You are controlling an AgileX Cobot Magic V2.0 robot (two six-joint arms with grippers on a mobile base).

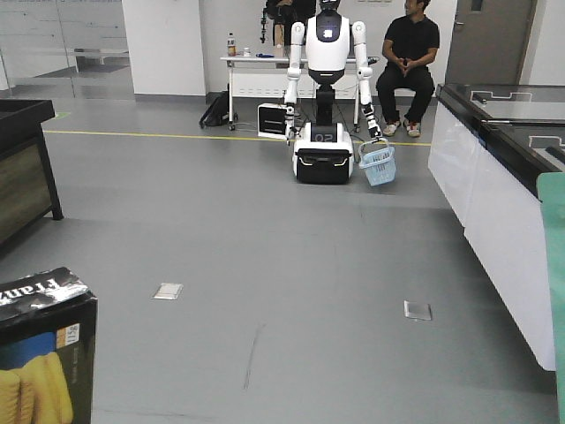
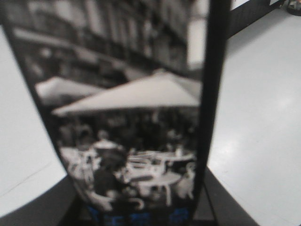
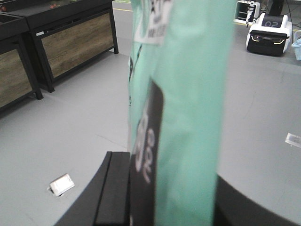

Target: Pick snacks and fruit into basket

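Between their jaws, left end effector (image 2: pixel 141 212) clamps black box (image 2: pixel 127 117), right end effector (image 3: pixel 171 200) teal pouch (image 3: pixel 193 94).

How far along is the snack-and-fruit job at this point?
Done: both snacks look picked up. In hand: the black Fran box fills the left wrist view, the teal pouch the right. Left: both must reach the blue basket held by a white humanoid across the floor; no fruit in hand.

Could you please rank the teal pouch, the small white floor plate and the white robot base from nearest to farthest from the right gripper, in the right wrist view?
1. Teal pouch, centre, held.
2. Floor plate, lower left.
3. Robot base, far upper right.
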